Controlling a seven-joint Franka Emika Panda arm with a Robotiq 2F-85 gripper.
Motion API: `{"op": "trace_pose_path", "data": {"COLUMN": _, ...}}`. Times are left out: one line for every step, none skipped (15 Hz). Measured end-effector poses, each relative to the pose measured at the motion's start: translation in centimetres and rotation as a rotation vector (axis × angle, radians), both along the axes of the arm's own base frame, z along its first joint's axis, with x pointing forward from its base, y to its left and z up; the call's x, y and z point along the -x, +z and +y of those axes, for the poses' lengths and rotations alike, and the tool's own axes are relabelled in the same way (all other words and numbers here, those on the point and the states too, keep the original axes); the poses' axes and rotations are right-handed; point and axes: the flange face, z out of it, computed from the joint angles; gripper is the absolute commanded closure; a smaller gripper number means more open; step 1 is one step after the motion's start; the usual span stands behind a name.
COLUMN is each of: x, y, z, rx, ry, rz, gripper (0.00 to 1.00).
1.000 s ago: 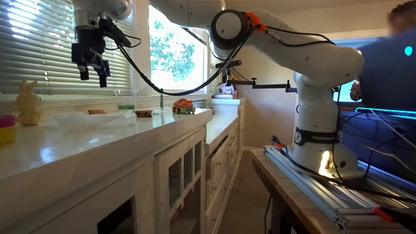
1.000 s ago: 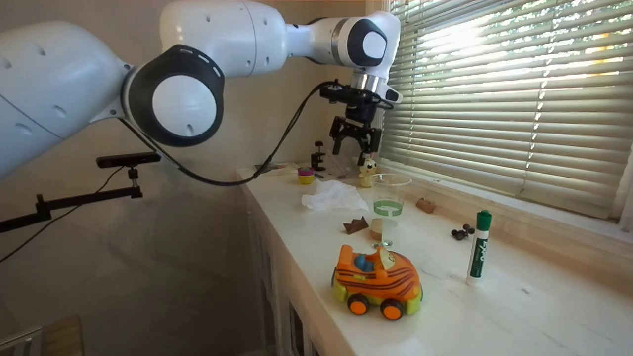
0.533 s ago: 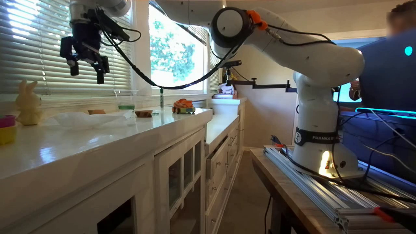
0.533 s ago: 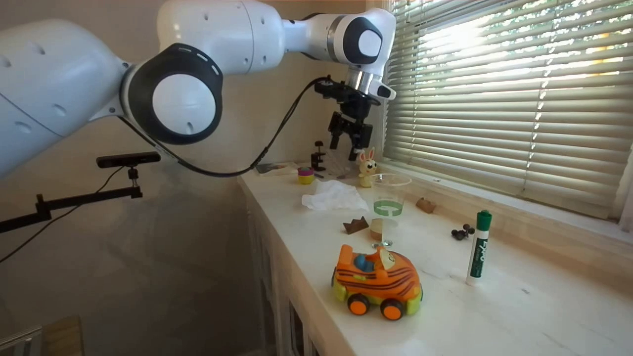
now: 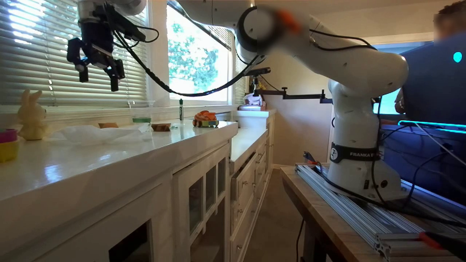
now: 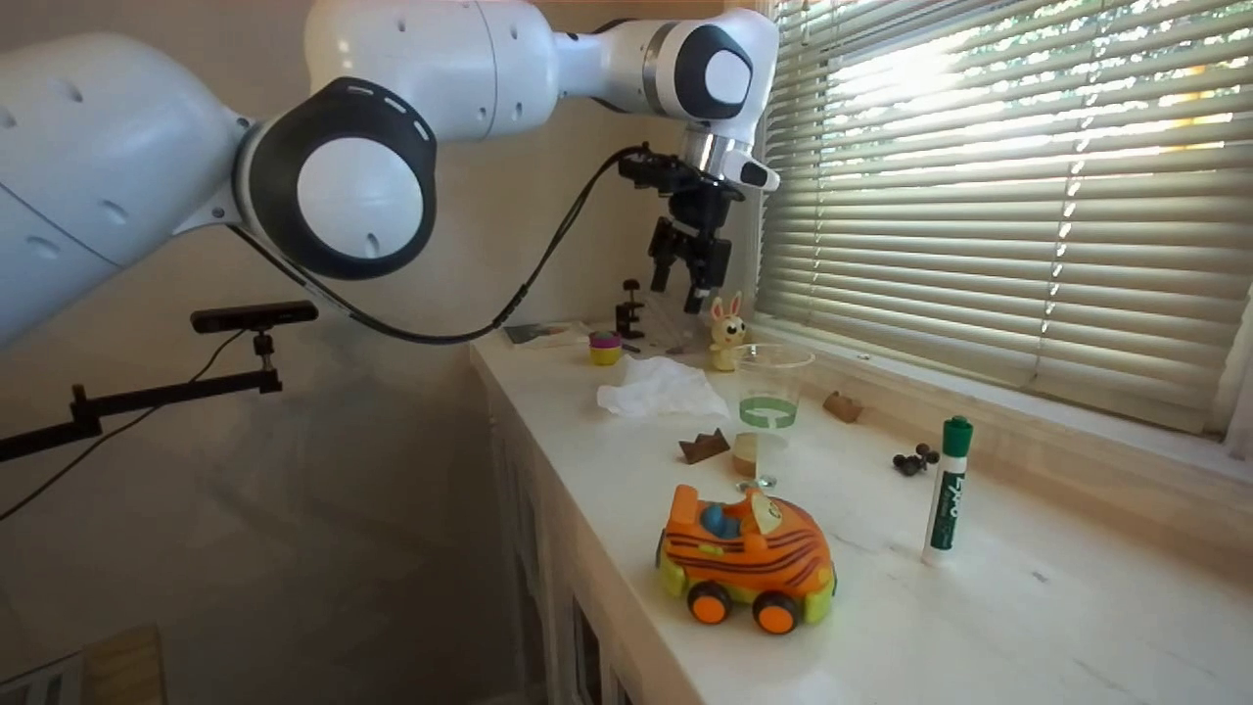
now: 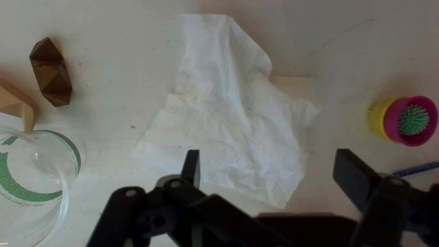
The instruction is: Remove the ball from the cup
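A green spiky ball (image 7: 413, 120) sits inside a pink-and-yellow cup (image 7: 377, 121) at the right of the wrist view. The same cup (image 5: 8, 151) shows at the left edge of an exterior view, and the cup (image 6: 605, 355) stands towards the counter's far end in an exterior view. My gripper (image 7: 271, 168) is open, its fingers (image 7: 355, 178) wide apart and nothing between them. In both exterior views the gripper (image 5: 99, 80) hangs well above the counter, pointing down. From the wrist, the cup lies beyond the right finger, apart from it.
Below the gripper lies crumpled white paper (image 7: 236, 130). A clear cup with a green band (image 6: 768, 411), a yellow bunny (image 6: 726, 338), brown folded pieces (image 6: 705, 447), a toy car (image 6: 749, 558), a marker (image 6: 947, 509) and a black clamp (image 6: 628, 308) stand on the counter by the window blinds.
My gripper has risen a little and moved along the counter towards the bunny and cup end, turning slightly. It has stayed open. The things on the counter have not moved.
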Motion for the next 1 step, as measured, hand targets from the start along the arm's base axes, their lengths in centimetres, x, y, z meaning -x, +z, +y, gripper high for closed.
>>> {"op": "trace_pose_path", "data": {"x": -0.01, "y": -0.08, "z": -0.03, "rx": 0.000, "ry": 0.000, "rz": 0.001, "gripper": 0.00}}
